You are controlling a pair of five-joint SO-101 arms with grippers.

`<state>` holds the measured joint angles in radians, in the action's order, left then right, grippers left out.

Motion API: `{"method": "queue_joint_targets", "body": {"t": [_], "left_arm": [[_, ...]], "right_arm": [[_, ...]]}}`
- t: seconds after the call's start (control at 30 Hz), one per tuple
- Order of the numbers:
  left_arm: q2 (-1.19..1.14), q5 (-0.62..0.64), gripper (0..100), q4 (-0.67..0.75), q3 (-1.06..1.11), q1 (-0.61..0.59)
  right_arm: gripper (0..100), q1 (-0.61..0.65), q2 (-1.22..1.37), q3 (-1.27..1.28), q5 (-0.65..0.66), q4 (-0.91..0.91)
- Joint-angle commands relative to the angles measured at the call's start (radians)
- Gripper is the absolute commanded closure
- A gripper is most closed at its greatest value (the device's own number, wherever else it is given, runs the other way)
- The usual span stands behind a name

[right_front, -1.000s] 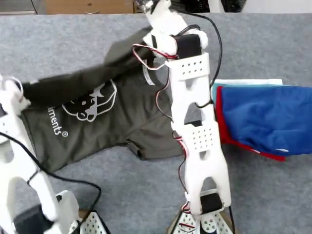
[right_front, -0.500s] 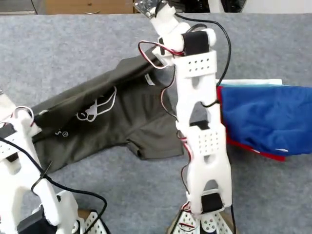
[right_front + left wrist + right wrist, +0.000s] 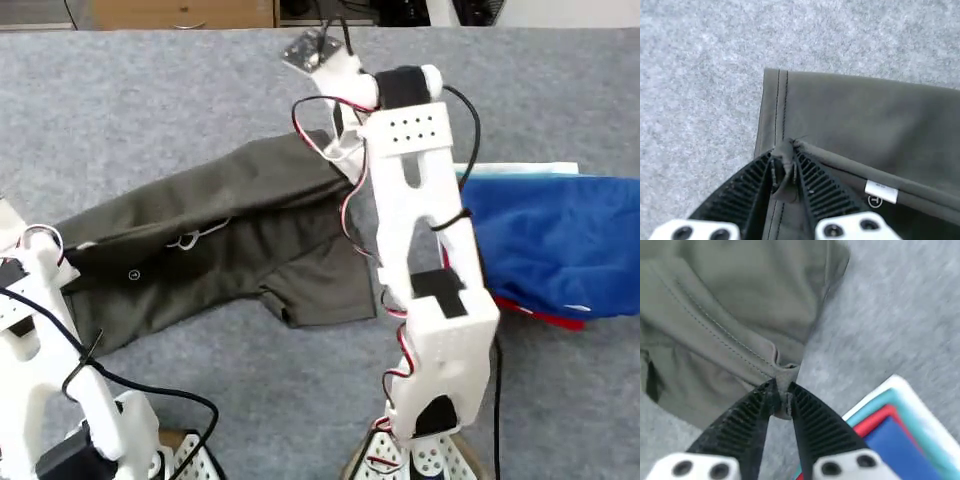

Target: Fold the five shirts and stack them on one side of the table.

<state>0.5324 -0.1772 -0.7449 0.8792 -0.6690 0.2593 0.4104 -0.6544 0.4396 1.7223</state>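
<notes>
A dark olive shirt [image 3: 230, 250] lies across the grey table, its far half folded over toward the front so that little of its white print shows. My left gripper [image 3: 785, 167] is shut on the shirt's hem [image 3: 782, 115] at the shirt's left end [image 3: 70, 250]. My right gripper [image 3: 782, 400] is shut on a pinch of the shirt's edge [image 3: 785, 367] at the shirt's right end [image 3: 345, 165]. A stack of folded shirts [image 3: 550, 245], blue on top with red and teal beneath, sits at the right side of the table.
The right arm [image 3: 425, 250] stretches over the table between the olive shirt and the folded stack. The left arm [image 3: 50, 380] stands at the front left. Grey felt [image 3: 150, 90] lies bare at the back left and along the front.
Both grippers have drawn the shirt's far edge toward the front, folding it over itself. The white print that showed earlier is now mostly covered.
</notes>
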Motion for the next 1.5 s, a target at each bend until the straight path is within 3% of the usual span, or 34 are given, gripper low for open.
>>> {"method": "queue_joint_targets", "body": {"t": [0.0,0.27,0.47,1.0,1.23,1.47], "left_arm": [[0.024,-0.012,98,0.032,0.015,-0.038],[0.033,-0.06,98,-0.009,0.044,-0.044],[0.036,-0.061,98,-0.077,0.063,-0.046],[0.036,-0.163,98,-0.084,0.11,-0.069],[0.038,-0.187,98,-0.083,0.181,0.011],[0.038,-0.189,98,-0.083,0.181,-0.011]], "right_arm": [[99.6,-0.033,-0.148,0.143,0.02,-0.038],[99.6,-0.016,-0.424,0.656,0.049,-0.265],[99.6,-0.056,-0.529,0.9,0.041,-0.384],[99.6,-0.061,-0.536,1.029,0.084,-0.468],[99.6,-0.062,-0.53,1.036,0.081,-0.476],[99.6,-0.062,-0.535,1.038,0.086,-0.468]]}}
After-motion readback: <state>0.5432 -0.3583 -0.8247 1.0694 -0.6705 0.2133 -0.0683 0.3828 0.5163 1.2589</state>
